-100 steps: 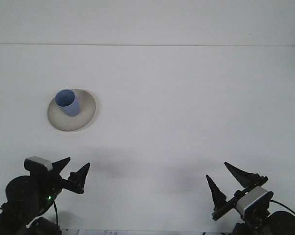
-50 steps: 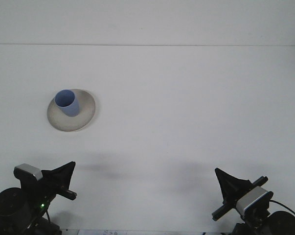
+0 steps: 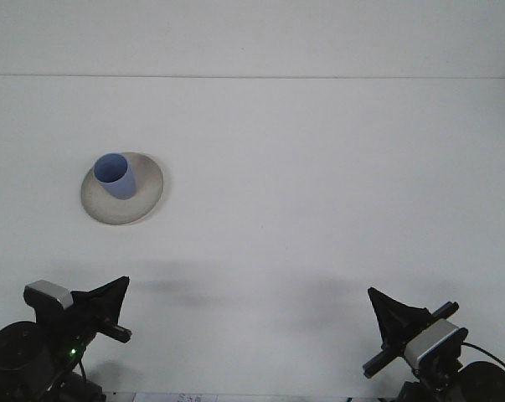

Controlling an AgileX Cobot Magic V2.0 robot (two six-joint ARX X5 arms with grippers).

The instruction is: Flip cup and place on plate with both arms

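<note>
Scene: we look forward over a plain white table (image 3: 319, 184), with a pale wall behind its far edge.

Plate: we see a round off-white plate (image 3: 143, 205) on the left half of the table, well away from both arms.

Cup: a blue cup (image 3: 115, 177) stands on the plate, towards its back left part, with its open mouth facing up. It appears upright; the slant of its sides may only be the camera's angle.

Left arm: our left gripper (image 3: 108, 303) sits at the bottom left corner of the view, high above the table, near its front edge. It is black, with a small grey block on top and a green light on its body.

Left fingers: the two dark pointed fingers lie together as one wedge, with no gap between them. They hold nothing.

Right arm: our right gripper (image 3: 389, 316) sits at the bottom right corner, also high above the table, near the front edge. It is black with a grey block beside it.

Right fingers: here too the pointed fingers meet in a single dark wedge, closed on nothing.

Spacing: the two grippers are far apart, one at each corner, and the cup and plate are nearer the left one.

Shadows: we see soft grey shadows on the table just ahead of each gripper.
</note>
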